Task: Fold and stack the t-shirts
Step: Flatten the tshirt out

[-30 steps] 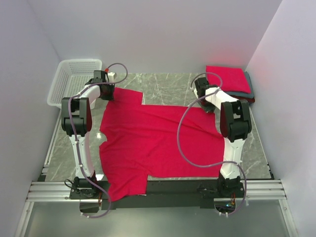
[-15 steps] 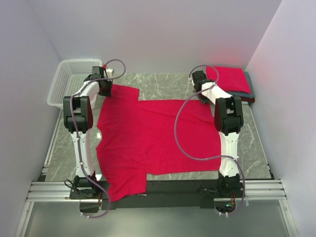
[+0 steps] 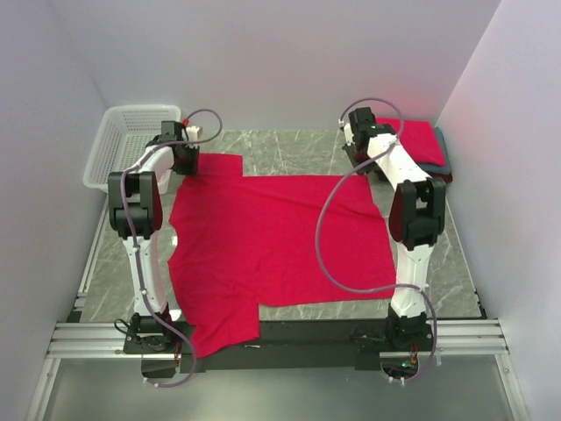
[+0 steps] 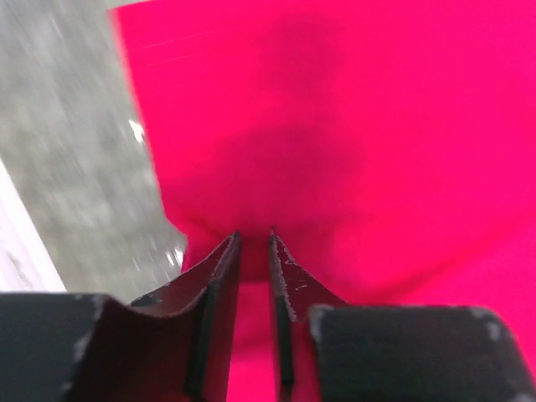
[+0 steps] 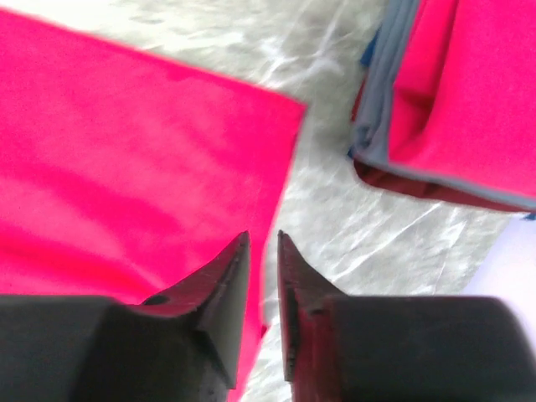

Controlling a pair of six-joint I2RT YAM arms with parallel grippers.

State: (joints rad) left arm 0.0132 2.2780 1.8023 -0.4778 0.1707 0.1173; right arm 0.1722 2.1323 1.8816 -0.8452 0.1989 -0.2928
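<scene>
A bright crimson t-shirt (image 3: pixel 280 246) lies spread flat on the marble table, its near left sleeve hanging over the front edge. My left gripper (image 3: pixel 185 165) is at the shirt's far left sleeve and is starting to let go of that cloth, which bunches at the tips (image 4: pixel 254 236). My right gripper (image 3: pixel 359 156) hovers above the shirt's far right edge with its jaws close together and nothing between them (image 5: pixel 263 236). The shirt's corner (image 5: pixel 251 117) lies flat below. A stack of folded t-shirts (image 3: pixel 408 140), red on grey (image 5: pixel 385 92) on dark red (image 5: pixel 419 186), sits at the far right.
A white lattice basket (image 3: pixel 131 140) stands at the far left corner, just left of my left gripper. Bare marble (image 3: pixel 289 153) shows behind the shirt and along both sides. White walls close in on three sides.
The shirt's far edge was pulled back and left and now lies straight and flat. My right gripper has risen and moved back off the cloth. My left gripper shifted slightly left with the sleeve.
</scene>
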